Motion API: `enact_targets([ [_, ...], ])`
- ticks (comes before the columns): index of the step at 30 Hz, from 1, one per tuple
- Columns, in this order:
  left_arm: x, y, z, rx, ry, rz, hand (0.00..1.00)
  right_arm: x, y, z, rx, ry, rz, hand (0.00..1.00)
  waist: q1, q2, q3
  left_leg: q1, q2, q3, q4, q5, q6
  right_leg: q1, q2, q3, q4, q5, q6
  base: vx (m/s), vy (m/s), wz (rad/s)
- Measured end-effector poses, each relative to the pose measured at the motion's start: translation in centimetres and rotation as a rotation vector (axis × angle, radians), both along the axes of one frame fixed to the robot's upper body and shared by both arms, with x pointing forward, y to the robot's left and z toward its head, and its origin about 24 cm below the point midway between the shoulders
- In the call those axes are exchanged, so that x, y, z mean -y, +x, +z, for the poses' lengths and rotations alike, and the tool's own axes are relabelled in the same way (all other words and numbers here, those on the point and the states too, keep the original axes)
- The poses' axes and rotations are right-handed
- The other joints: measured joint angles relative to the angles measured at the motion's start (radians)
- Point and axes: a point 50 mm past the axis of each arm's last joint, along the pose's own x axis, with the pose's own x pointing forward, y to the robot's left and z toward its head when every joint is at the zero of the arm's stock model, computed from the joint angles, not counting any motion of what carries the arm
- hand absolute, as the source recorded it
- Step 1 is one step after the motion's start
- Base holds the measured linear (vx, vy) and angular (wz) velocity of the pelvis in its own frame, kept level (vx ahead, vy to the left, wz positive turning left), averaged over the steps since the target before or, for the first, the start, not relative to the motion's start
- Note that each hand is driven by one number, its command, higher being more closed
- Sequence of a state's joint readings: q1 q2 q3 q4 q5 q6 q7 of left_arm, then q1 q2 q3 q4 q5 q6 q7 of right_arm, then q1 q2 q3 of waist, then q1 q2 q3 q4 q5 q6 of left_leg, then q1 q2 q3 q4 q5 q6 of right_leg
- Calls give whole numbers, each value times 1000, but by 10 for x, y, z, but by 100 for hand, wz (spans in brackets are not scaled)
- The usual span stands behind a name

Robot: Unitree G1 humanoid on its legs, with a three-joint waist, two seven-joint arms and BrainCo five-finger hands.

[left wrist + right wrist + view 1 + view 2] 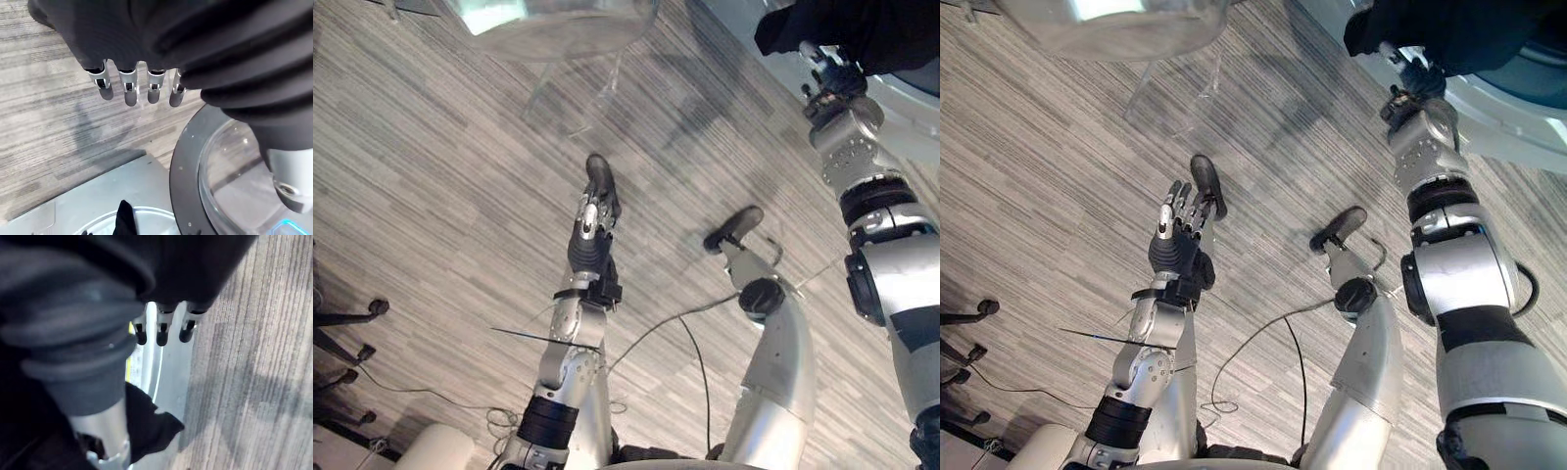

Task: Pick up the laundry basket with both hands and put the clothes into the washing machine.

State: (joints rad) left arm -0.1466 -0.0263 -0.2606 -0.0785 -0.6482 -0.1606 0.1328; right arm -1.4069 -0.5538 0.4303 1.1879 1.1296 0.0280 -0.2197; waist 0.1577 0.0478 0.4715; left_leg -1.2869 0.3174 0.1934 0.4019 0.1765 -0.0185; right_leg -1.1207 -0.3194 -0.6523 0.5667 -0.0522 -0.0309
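Observation:
A black garment (862, 29) lies bunched in the washing machine's round opening (1513, 113) at the upper right. My right hand (832, 83) reaches up to its lower edge. In the right wrist view its fingers (161, 330) are straight and the black garment (151, 426) hangs beside the thumb, not clasped. My left hand (1175, 245) is held up over the wooden floor in the middle, empty. Its fingers (129, 90) are straight and point toward the machine's open door (188, 161).
The open door (558, 29), round with clear glass, juts out over the floor at the top centre. A chair base with castors (372, 308) stands at the left edge. Grey wood-look floor (440, 176) stretches between them.

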Motion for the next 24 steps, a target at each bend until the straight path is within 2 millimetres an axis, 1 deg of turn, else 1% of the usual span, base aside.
enact_targets([
  [1,11,-3,-5,-17,3,-55,0,-8,2,-8,-36,-14,24,100,12,2,4,68,19,1,-38,27,14,83,54,-10,-104,61,-22,28,-49,-61],
  [2,17,-7,-7,-15,9,-94,0,-17,3,-2,-1,-13,56,100,14,2,4,114,22,10,-51,32,20,132,74,-6,-154,82,-18,42,-55,-33],
  [3,21,-9,-8,-11,11,-115,0,-20,2,4,37,-19,70,100,14,2,4,141,23,18,-57,32,21,160,80,-3,-172,90,-14,43,-60,-11],
  [4,26,-11,-6,2,7,-142,0,-23,-2,29,150,-26,81,100,12,2,3,177,24,30,-59,25,23,192,83,4,-192,95,-9,50,-71,-5],
  [5,28,-12,-3,17,1,-151,0,-24,-8,54,252,-22,86,100,10,3,3,189,26,30,-60,21,19,208,90,5,-207,101,-12,56,-78,-6],
  [6,27,-12,-1,33,-4,-153,0,-23,-20,88,390,-16,85,100,13,3,2,196,30,30,-69,21,18,221,102,0,-231,112,-15,45,-61,-4],
  [7,25,-11,-1,31,-4,-144,0,-20,-23,95,400,-52,73,100,13,3,2,199,30,30,-78,21,16,226,108,-2,-242,114,-14,42,-61,1],
  [8,20,-10,-2,24,-5,-125,0,-14,-22,86,388,-34,56,100,14,2,2,208,30,31,-91,19,10,234,111,-5,-252,115,-13,39,-65,2],
  [9,17,-10,-3,22,5,-116,0,-10,-23,83,412,35,50,100,18,2,2,214,29,36,-96,20,10,235,111,-3,-253,115,-12,49,-83,-4],
  [10,14,-9,-4,15,10,-102,0,-4,-31,96,498,170,43,100,22,2,2,228,26,54,-110,27,11,234,109,7,-255,123,-13,47,-84,-8],
  [11,13,-9,-5,8,5,-93,0,2,-32,91,495,170,10,100,24,2,3,237,26,57,-109,28,10,241,110,10,-256,129,-21,37,-69,-5],
  [12,13,-9,-5,7,4,-93,0,3,-32,88,495,187,7,100,25,2,3,239,27,57,-109,28,10,243,110,10,-256,129,-22,32,-67,4],
  [13,13,-10,-5,3,-4,-87,0,10,-34,80,520,260,-7,100,27,2,3,249,27,58,-109,28,10,253,110,10,-255,129,-22,25,-55,6],
  [15,10,-9,-6,-2,-25,-63,0,15,-35,75,520,306,-33,100,29,2,3,260,24,62,-111,28,10,261,108,11,-256,128,-22,21,-66,7],
  [17,9,-10,-5,4,-42,-50,0,26,-40,66,533,364,-63,100,42,2,3,267,18,63,-113,27,10,268,108,13,-255,127,-19,6,-63,9],
  [18,8,-11,-5,6,-46,-45,0,36,-43,60,541,394,-91,100,47,2,3,272,14,65,-115,25,12,274,105,13,-255,126,-17,-7,-53,11],
  [19,6,-12,-5,7,-45,-37,0,48,-45,53,541,449,-131,0,48,2,3,282,10,67,-116,24,14,282,100,15,-255,125,-12,-12,-47,11],
  [21,4,-13,-6,5,-43,-28,0,58,-47,43,518,458,-191,0,48,2,3,294,1,70,-116,21,17,292,91,20,-255,122,-6,-29,-42,8],
  [24,4,-15,-10,-8,-35,-28,0,71,-51,38,507,497,-266,0,48,1,3,301,-9,78,-116,16,23,301,82,24,-264,131,7,-23,-36,5],
])
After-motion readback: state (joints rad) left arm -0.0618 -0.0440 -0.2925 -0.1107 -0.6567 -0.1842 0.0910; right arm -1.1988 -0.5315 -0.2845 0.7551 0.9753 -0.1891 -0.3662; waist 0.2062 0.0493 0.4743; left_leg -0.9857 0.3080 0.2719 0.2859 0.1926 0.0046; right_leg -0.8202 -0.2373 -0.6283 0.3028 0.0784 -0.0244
